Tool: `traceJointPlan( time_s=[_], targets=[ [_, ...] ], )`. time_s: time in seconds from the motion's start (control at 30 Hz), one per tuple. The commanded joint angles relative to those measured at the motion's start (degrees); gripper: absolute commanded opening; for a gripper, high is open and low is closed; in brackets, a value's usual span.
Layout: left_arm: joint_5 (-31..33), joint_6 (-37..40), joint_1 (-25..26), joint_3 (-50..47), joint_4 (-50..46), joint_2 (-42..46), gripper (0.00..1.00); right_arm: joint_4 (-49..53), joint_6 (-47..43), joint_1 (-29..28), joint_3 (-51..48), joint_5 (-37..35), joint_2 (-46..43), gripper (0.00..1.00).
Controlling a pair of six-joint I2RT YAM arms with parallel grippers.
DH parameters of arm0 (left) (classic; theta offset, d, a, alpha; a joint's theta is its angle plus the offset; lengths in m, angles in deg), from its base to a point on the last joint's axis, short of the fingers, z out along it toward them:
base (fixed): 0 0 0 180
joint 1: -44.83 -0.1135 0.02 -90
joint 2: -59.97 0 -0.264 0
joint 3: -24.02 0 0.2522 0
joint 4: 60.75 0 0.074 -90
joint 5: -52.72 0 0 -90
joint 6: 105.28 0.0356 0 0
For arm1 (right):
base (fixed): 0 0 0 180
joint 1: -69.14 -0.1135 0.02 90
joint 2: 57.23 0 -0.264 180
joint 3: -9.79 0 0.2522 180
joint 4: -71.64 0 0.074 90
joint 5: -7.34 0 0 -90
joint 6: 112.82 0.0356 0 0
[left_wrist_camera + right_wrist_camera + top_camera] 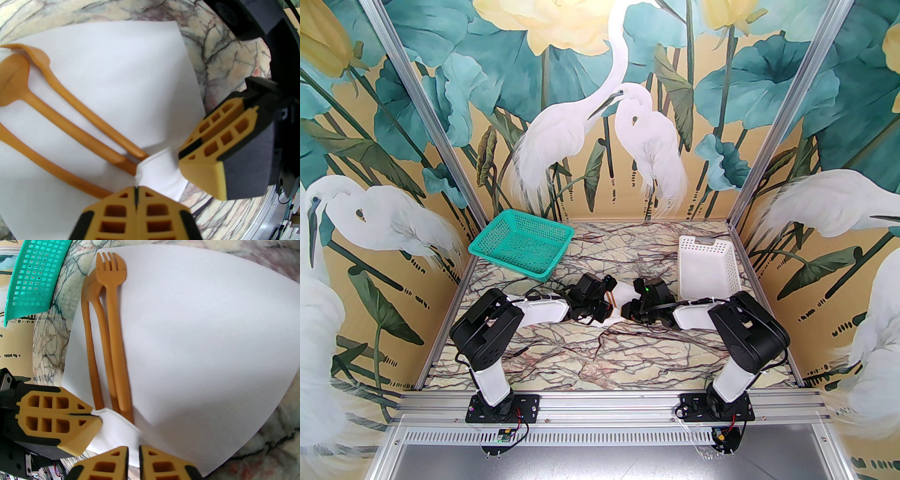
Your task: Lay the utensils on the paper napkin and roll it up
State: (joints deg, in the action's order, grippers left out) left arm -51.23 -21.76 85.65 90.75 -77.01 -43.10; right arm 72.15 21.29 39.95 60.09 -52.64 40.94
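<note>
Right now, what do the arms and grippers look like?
The left arm and right arm: black joint housings, white link shells, black cables. The left gripper and right gripper: yellow-orange fingers with rectangular cut-outs, black trim. A green light on the right wrist.

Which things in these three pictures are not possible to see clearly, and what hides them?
- Top external view: both wrists cover most of the napkin and utensils.
- Left wrist view: the left edge cuts off the third utensil, so its head is unseen.
- Right wrist view: unclear whether the right pincer pinches paper; a napkin fold hides the handle ends.
</note>
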Motion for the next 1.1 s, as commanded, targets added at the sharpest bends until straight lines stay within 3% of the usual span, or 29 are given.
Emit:
traceJointPlan(
  time_s=[0.0, 0.2, 0.37, 0.5, 0.63, 0.8, 0.9, 1.07],
  targets=[
    [1.6, -0.6, -0.5, -0.7, 0.4, -0.7, 0.0, 3.0, -0.9, -0.3, 1.2, -1.3, 1.4, 0.17],
    [2.0, -2.0, -0.5, -3.8, 4.3, 4.2, 0.14, 6.6, -1.3, -0.3, 0.8, -3.1, 2.1, 0.16],
    [3.1, -3.9, -0.5, -6.3, 5.3, 10.3, 0.33, 9.1, -1.8, -0.3, 0.8, -4.8, 2.2, 0.15],
    [2.9, -9.8, -0.5, -11.2, 9.5, 16.9, 0.4, 9.8, -2.0, -0.3, 0.9, -5.5, 2.5, 0.15],
    [0.8, -21.6, -0.5, -16.2, 13.6, 21.0, 0.37, 10.3, -2.0, -0.3, 1.3, -5.5, 2.9, 0.15],
    [-6.9, -36.8, 0.1, -21.2, 25.3, 17.2, 0.19, 11.5, -2.4, -0.3, 1.8, -5.8, 2.7, 0.14],
    [-8.2, -40.3, 1.2, -22.4, 32.6, 13.3, 0.11, 12.3, -2.7, -0.3, 1.9, -6.2, 2.3, 0.14],
    [-6.4, -40.9, 1.4, -21.2, 34.3, 9.4, 0.05, 12.4, -2.8, -0.4, 1.6, -6.1, 2.0, 0.14]
  ],
)
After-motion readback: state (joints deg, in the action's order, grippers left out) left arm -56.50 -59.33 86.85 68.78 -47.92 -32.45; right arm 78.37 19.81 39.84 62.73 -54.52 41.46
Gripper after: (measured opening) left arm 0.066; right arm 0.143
